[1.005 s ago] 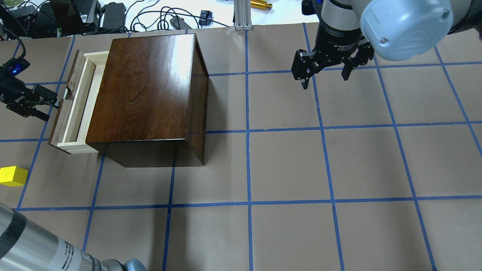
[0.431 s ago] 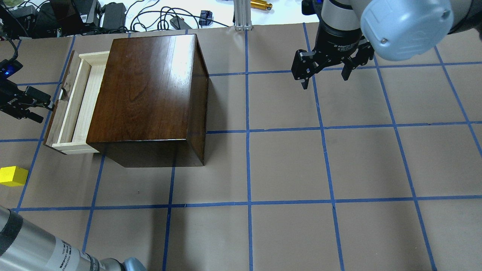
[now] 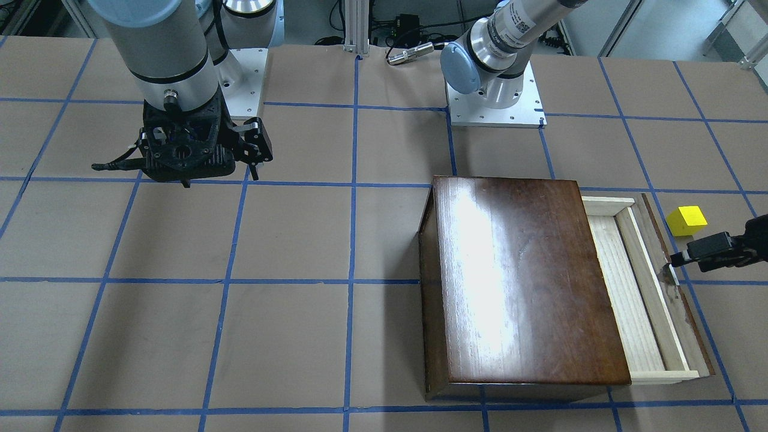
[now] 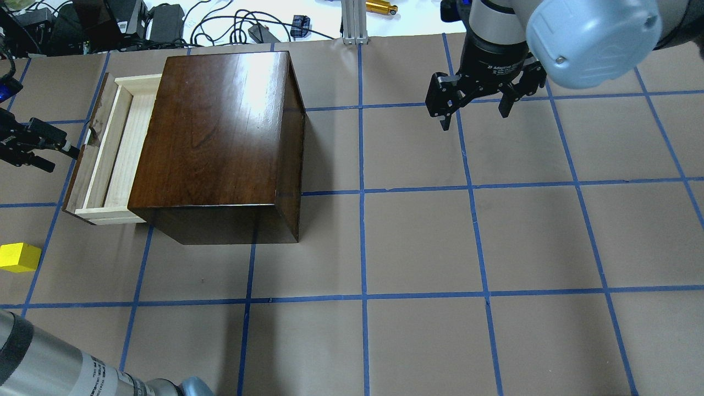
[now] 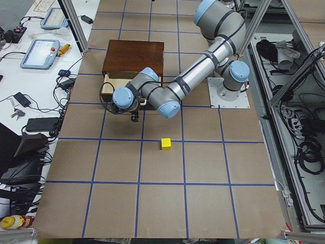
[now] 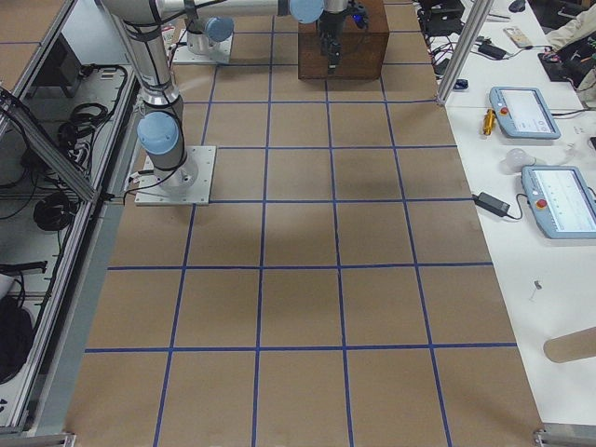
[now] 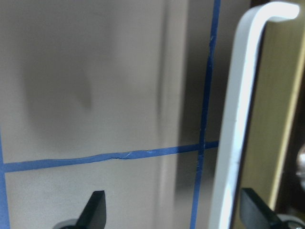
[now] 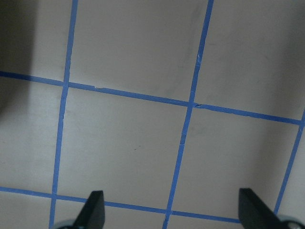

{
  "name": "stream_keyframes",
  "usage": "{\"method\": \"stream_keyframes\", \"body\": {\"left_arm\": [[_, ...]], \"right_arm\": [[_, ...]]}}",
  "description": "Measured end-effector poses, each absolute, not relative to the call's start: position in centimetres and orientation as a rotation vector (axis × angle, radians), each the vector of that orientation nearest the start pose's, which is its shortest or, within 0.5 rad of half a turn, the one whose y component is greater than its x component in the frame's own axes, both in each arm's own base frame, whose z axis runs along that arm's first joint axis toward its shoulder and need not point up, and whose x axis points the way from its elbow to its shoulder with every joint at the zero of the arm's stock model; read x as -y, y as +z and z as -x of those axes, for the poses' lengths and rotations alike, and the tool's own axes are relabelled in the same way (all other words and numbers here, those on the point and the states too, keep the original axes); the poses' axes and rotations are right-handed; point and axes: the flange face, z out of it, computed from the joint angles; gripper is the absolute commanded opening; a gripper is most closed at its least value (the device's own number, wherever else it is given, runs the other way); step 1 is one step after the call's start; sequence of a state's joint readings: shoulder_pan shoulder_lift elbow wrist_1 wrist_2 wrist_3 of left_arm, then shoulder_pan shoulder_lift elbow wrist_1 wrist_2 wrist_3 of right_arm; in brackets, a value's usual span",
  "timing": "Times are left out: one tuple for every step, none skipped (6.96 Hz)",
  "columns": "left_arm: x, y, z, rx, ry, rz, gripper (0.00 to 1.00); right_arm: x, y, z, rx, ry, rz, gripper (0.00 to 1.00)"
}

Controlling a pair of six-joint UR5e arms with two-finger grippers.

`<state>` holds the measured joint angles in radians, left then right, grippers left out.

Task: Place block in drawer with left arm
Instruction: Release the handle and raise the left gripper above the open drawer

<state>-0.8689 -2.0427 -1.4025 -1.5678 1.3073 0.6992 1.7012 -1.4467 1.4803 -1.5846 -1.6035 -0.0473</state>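
The yellow block point(image 4: 19, 257) sits on the table left of and nearer than the cabinet point(image 4: 220, 137); it also shows in the front view point(image 3: 687, 220) and the left view point(image 5: 165, 143). The drawer point(image 4: 118, 148) is pulled partly out, its pale wood tray point(image 3: 630, 300) bare. My left gripper point(image 4: 55, 149) is at the drawer's front panel. In the left wrist view the left gripper point(image 7: 174, 212) is open, with the white handle point(image 7: 238, 119) between the fingers, close to the right one. My right gripper point(image 4: 474, 116) is open and empty, hovering far to the right.
Cables, power bricks and other gear point(image 4: 165, 22) lie beyond the table's far edge behind the cabinet. Blue tape lines point(image 4: 362, 192) divide the brown table top into squares. The left arm's forearm point(image 4: 49, 368) crosses the near left corner.
The drawer has slid further out of the cabinet toward the left, and my left gripper has moved left with it. The block and the right arm have not moved.
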Motion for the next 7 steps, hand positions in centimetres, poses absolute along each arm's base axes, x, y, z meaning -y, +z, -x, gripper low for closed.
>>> {"method": "stream_keyframes", "body": {"left_arm": [[58.5,32.2,-28.2,-3.517,0.082,0.064,1.00],[57.8,34.4,-27.4,-3.512,0.074,0.059,1.00],[56.8,37.1,-26.1,-3.503,0.070,0.049,1.00],[56.1,39.9,-23.9,-3.477,0.068,0.034,1.00],[55.7,42.4,-20.7,-3.436,0.080,0.013,1.00],[55.4,44.4,-17.7,-3.400,0.088,0.014,1.00],[54.9,46.0,-14.4,-3.378,0.095,0.069,1.00]], "right_arm": [[52.1,47.0,-19.9,-3.162,0.029,0.282,1.00],[52.1,47.0,-19.9,-3.163,0.029,0.282,1.00],[52.1,47.0,-19.9,-3.163,0.029,0.282,1.00],[52.1,47.0,-19.9,-3.163,0.029,0.282,1.00],[52.1,47.0,-19.9,-3.163,0.029,0.282,1.00],[52.1,47.0,-19.9,-3.163,0.029,0.282,1.00],[52.1,46.9,-19.9,-3.163,0.029,0.282,1.00]]}}
